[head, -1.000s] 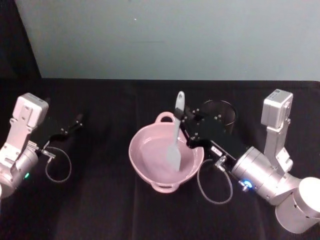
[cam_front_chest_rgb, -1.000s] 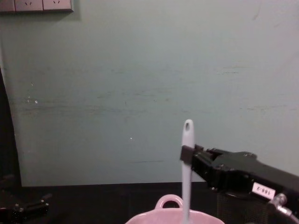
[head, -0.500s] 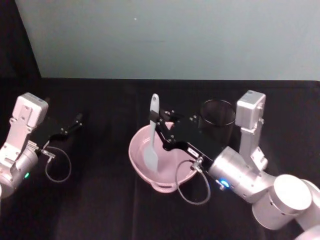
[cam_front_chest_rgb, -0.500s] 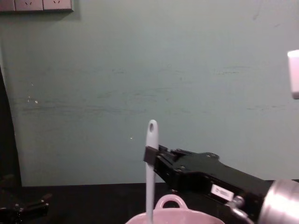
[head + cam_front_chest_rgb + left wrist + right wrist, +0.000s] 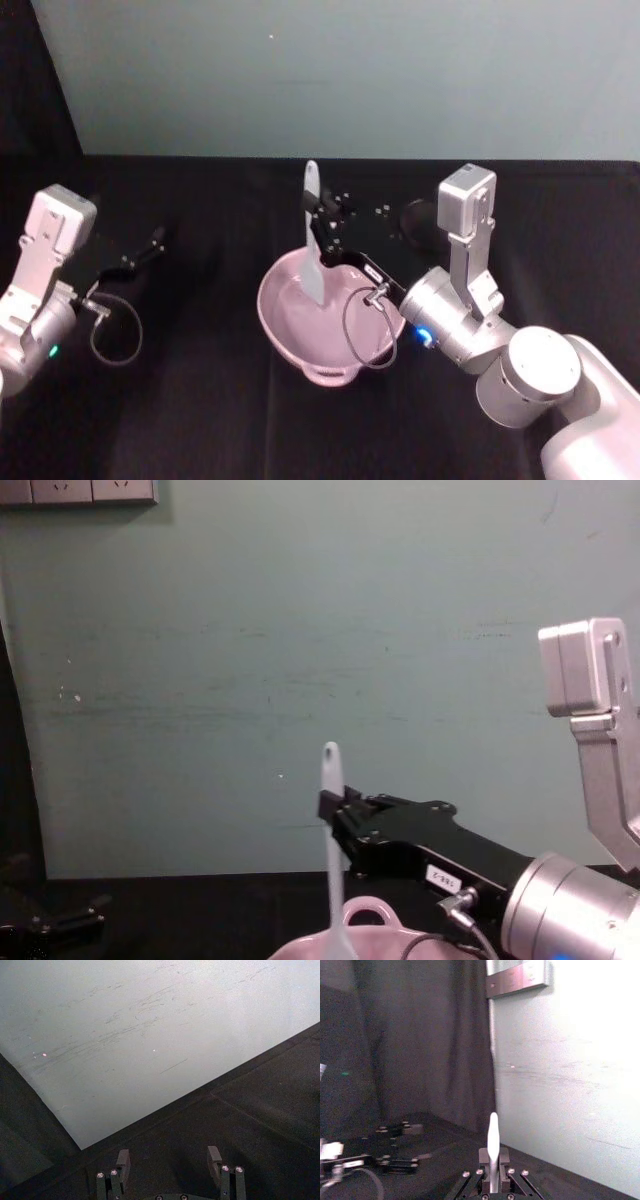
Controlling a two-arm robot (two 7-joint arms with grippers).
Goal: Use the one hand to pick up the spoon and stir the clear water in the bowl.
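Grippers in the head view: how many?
2. The right gripper grips the spoon upright in the bowl at centre; the left gripper is parked, open, far left.

Looks like a lab: black-draped table point(image 5: 200, 420) against bare pale wall point(image 5: 300, 630).

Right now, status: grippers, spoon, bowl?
Right gripper shut on spoon, upright, blade down inside bowl. Left gripper open, parked far left. Black mesh cup behind bowl, to the right.

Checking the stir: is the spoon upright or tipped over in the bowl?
Upright: the spoon stands near vertical, blade down in the bowl, handle clamped in the right gripper. The left gripper sits parked, open.
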